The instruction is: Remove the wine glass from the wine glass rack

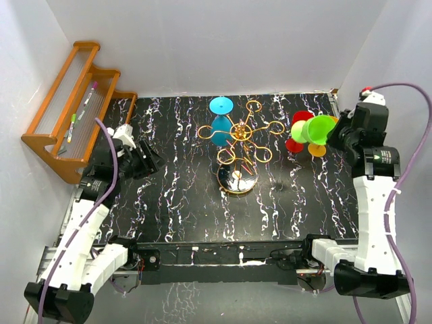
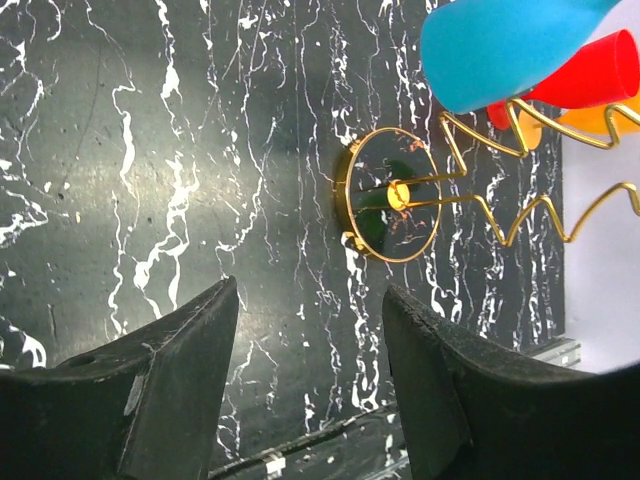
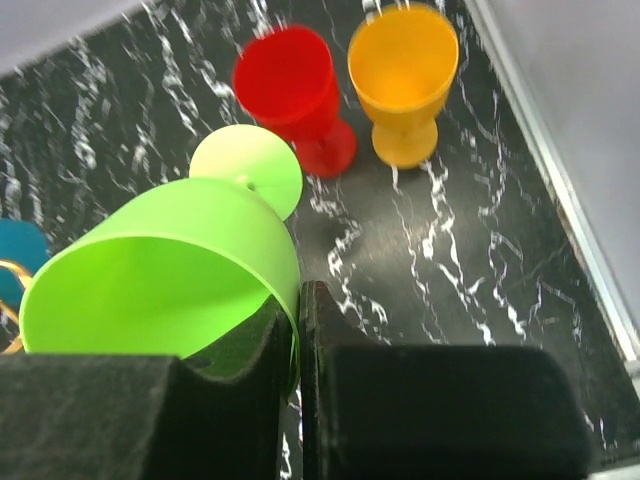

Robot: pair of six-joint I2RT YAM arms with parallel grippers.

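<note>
The gold wire wine glass rack (image 1: 243, 138) stands mid-table on its round base (image 2: 390, 195). A blue wine glass (image 1: 221, 125) hangs upside down from a far-left ring, and it also shows in the left wrist view (image 2: 500, 45). My right gripper (image 1: 335, 131) is shut on the rim of a green wine glass (image 3: 170, 260). It holds the glass tilted on its side above the table, to the right of the rack. My left gripper (image 2: 310, 300) is open and empty, well above the table to the left of the rack.
A red glass (image 3: 290, 85) and an orange glass (image 3: 403, 75) stand upright at the back right, just beyond the green glass. An orange-brown wooden stepped shelf (image 1: 74, 101) with pens lies at the back left. White walls enclose the table.
</note>
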